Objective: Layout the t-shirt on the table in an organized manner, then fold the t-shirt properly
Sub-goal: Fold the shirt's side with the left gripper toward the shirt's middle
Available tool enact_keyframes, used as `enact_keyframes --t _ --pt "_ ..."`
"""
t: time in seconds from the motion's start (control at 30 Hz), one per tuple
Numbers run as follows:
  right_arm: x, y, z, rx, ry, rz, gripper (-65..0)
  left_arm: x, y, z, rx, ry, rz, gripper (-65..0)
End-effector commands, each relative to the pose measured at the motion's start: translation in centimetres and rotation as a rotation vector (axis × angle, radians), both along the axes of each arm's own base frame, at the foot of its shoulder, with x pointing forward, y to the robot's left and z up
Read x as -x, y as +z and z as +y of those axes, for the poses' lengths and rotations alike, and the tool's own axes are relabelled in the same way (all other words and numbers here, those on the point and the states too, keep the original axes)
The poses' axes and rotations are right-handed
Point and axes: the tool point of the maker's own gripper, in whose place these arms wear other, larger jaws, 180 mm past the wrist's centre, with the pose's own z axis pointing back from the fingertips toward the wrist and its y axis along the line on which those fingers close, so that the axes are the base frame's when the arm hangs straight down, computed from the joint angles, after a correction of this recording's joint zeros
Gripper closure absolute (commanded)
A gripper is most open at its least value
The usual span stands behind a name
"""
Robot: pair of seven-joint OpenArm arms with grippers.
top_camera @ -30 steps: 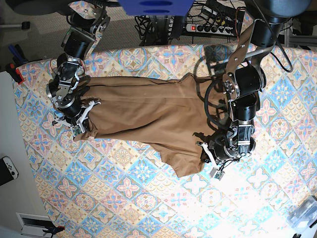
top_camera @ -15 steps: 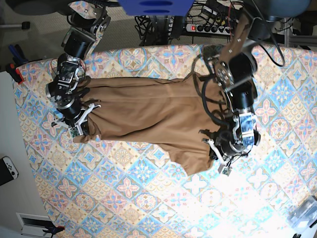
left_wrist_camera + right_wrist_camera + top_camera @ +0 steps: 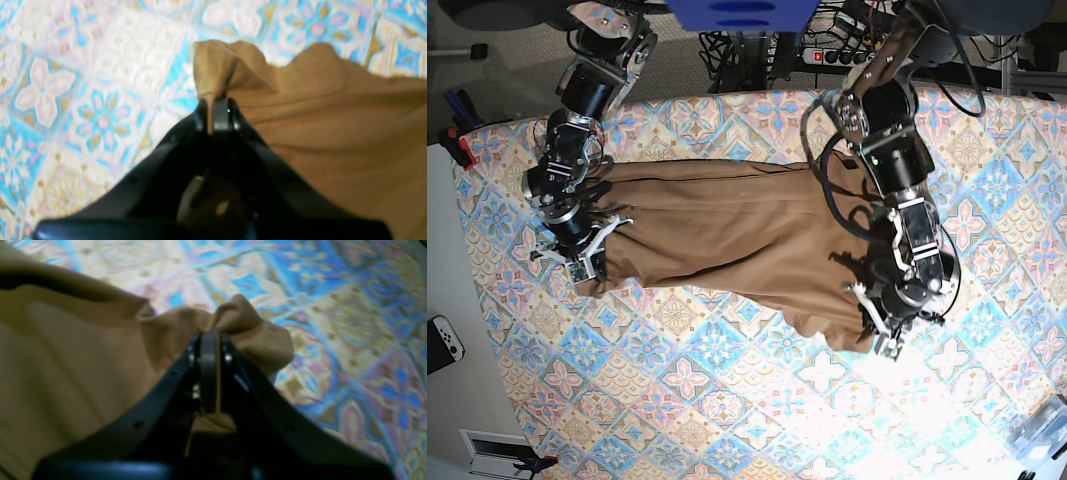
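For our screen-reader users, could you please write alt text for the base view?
A plain tan-brown cotton t-shirt lies stretched across a table covered in pastel diamond-tile cloth, pinched at opposite ends by the shut right gripper and left gripper.

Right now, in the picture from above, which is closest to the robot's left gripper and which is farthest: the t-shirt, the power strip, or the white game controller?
1. The t-shirt: pinched in the left gripper, at the shirt's right end.
2. The power strip: in the picture's bottom-left corner.
3. The white game controller: far left, off the table.
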Motion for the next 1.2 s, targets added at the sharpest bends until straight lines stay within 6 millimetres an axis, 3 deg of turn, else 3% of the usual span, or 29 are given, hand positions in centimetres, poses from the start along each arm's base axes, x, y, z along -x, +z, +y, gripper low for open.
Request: enact_keyframes --t 0.0,0.3,0.7,0.93,1.1,1.17 --pt "-1.3 2.1 -0.1 -0.010 0.003 -0.073 0.0 -1.2 2.5 0.5 -0.003 0.012 -0.079 0.0" --pt "0.3 5.0 -0.7 -0.026 -0.021 -0.169 0.0 1.5 2.4 2.1 -0.060 0.040 -0.095 0.0" --pt "4.1 1.4 -0.8 -0.032 -0.031 -0.070 0.0 3.3 1.0 2.4 -0.074 0.044 -0.067 0.0" --pt "4.9 0.5 -0.8 -0.032 -0.030 -0.041 0.0 3.5 0.7 2.3 -0.075 0.043 -0.059 0.0" --pt "4.9 -0.2 -0.6 -0.046 -0.030 -0.025 0.0 3.8 2.4 1.9 -0.083 0.052 -0.110 -39.9" --pt "5.0 -0.5 -0.5 -0.051 -0.029 -0.017 0.0 3.6 3.9 1.7 -0.089 0.058 -0.151 -50.0"
